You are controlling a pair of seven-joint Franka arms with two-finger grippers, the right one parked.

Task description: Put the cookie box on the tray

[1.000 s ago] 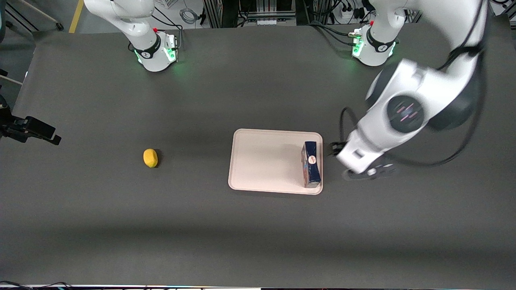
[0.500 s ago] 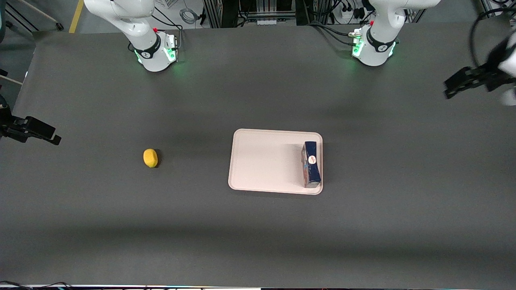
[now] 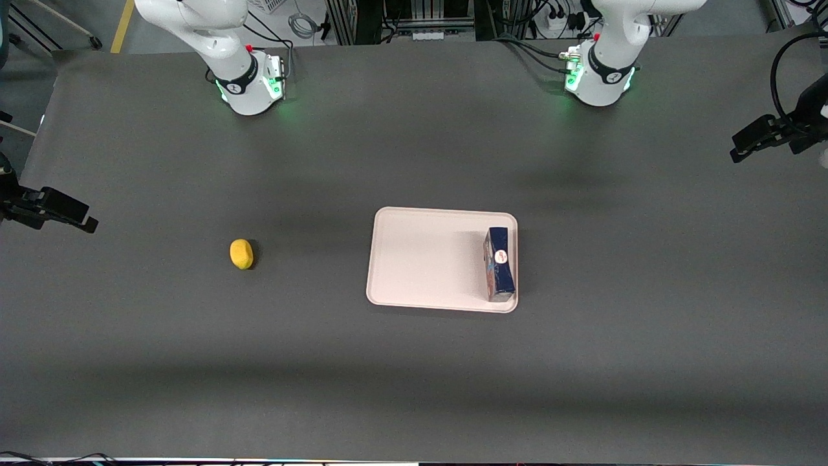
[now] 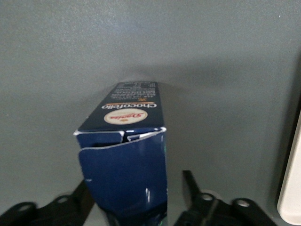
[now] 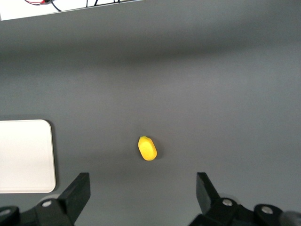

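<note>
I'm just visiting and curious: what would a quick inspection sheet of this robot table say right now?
Surface: dark grey table, flat, no spills seen.
Job's things: cookie box lies inside the pink tray, along the rim at the working arm's end.
Clutter: one small yellow lemon-like object on the table, toward the parked arm's end, apart from the tray.
Grippers: end effector hangs far off at the working arm's end of the table, holding nothing, well clear of the tray.
Cables: black cable loop above the end effector; more wiring at the arm base.
Surroundings: equipment racks past the table edge.
</note>
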